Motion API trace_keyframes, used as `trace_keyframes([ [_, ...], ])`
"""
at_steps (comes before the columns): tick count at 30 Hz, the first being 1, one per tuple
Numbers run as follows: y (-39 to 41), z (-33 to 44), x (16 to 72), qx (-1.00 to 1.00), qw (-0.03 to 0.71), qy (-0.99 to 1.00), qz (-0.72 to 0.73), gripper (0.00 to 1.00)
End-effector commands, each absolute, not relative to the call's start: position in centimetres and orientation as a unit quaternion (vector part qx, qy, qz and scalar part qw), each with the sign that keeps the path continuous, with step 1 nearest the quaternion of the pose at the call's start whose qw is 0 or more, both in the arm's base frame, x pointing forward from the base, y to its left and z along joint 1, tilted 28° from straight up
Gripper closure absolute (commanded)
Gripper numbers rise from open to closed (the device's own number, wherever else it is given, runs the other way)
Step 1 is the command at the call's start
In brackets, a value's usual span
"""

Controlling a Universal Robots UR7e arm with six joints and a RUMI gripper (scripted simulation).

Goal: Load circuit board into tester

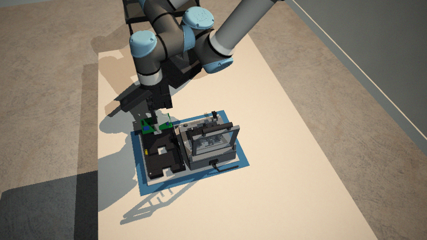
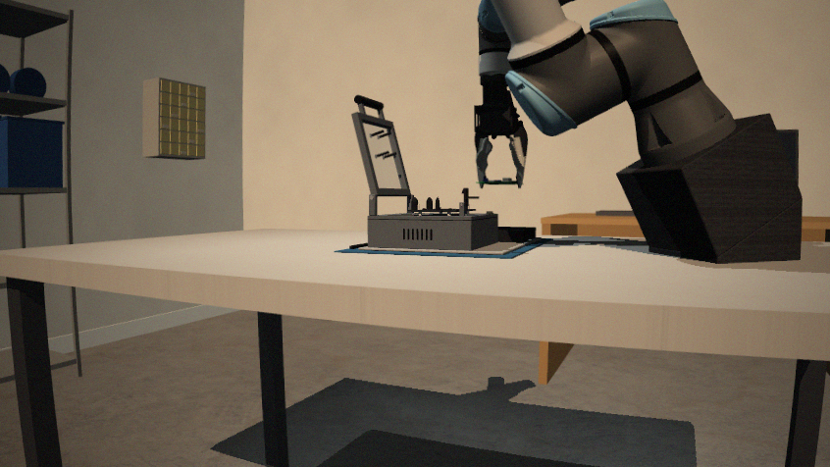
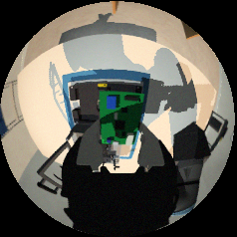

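Observation:
My gripper [image 1: 156, 125] [image 2: 501, 181] [image 3: 119, 120] is shut on the green circuit board [image 1: 151, 128] [image 2: 499, 183] [image 3: 121, 111], gripping opposite edges. The board hangs roughly level above the tray's back end, with its blue and black components facing up. A pale part at its lower right in the wrist view may be the white connector. The black tray [image 1: 161, 140] [image 2: 516, 233] [image 3: 86, 96] is beside the grey tester [image 1: 212, 158] [image 2: 417, 232]. The tester's lid [image 1: 235, 135] [image 2: 365, 153] stands open, tilted slightly back. The two pins cannot be made out clearly.
A black upright part [image 1: 214, 115] [image 2: 464, 200] stands at the tester's edge opposite the lid hinge. A black cable [image 1: 228, 169] runs from the tester's hinge side. Tray and tester stand on a blue-edged mat [image 1: 143, 190]. The raised lid is the tallest obstacle beside the board.

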State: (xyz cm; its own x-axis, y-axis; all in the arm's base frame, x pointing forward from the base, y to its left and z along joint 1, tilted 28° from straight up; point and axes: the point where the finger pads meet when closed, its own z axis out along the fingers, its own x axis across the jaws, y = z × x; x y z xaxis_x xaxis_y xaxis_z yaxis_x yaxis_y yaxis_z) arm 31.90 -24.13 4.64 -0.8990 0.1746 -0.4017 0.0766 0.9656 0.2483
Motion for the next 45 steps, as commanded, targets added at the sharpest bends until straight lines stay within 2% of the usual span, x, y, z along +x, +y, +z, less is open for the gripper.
trace_keyframes([
  [1, -24.2, 4.7, 31.9, 0.065, 0.215, 0.968, 0.113, 0.61],
  [45, -21.4, 6.0, 33.0, 0.065, 0.215, 0.968, 0.113, 0.61],
])
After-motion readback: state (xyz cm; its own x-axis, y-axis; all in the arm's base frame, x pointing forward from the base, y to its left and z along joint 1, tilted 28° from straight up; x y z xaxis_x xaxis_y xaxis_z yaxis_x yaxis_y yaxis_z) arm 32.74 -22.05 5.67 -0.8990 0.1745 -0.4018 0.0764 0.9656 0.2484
